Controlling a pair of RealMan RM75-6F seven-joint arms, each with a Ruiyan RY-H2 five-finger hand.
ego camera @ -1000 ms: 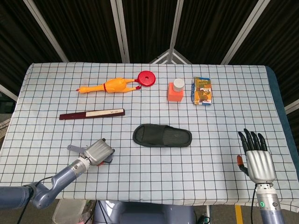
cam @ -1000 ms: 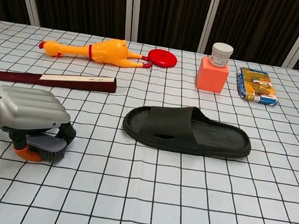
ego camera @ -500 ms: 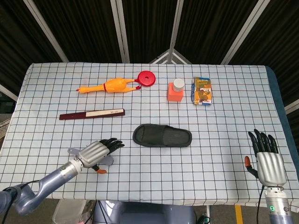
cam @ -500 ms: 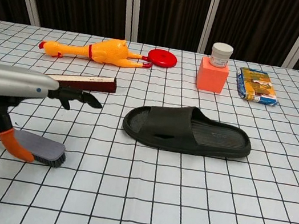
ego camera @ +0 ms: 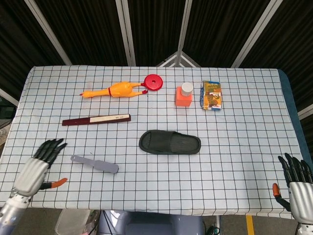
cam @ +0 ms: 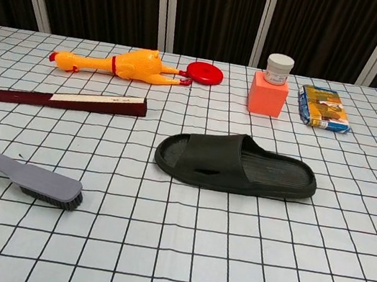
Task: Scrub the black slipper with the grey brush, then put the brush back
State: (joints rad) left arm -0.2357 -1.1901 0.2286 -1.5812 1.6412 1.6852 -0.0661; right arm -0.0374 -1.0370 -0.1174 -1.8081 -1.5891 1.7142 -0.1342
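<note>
- Head view, looking down on a table (ego camera: pixel 244 112) covered with a white cloth with a black grid
- A black slipper (ego camera: pixel 169 142) lies flat near the centre, its length running from 9 to 3 o'clock
- A grey brush (ego camera: pixel 94 164) lies on the cloth at about 8 o'clock from the slipper, well apart from it, held by nothing
- The left hand (ego camera: pixel 38 164) sits at the table's 8 o'clock corner, near the brush handle but apart from it, fingers spread and holding nothing
- The right hand (ego camera: pixel 298 183) sits at the 4 o'clock corner, fingers spread and holding nothing
- At 11 o'clock from the slipper lie a dark red folded fan (ego camera: pixel 96 119), a yellow rubber chicken (ego camera: pixel 115 90) and a red disc (ego camera: pixel 153 82)
- At 1 o'clock stand an orange block with a white-lidded jar (ego camera: pixel 184 94) on top and, just beside it, a printed packet (ego camera: pixel 212 95)
- Chest view, low across the same table
- The slipper (cam: pixel 235 165) lies in the middle, its toe opening towards 9 o'clock
- The brush (cam: pixel 25 175) lies at 8 o'clock from it, bristles down, handle pointing to 9 o'clock
- The fan (cam: pixel 64 99), chicken (cam: pixel 118 63), disc (cam: pixel 204 73), jar on its block (cam: pixel 272 83) and packet (cam: pixel 323 108) line the far side
- Neither hand shows in this view
</note>
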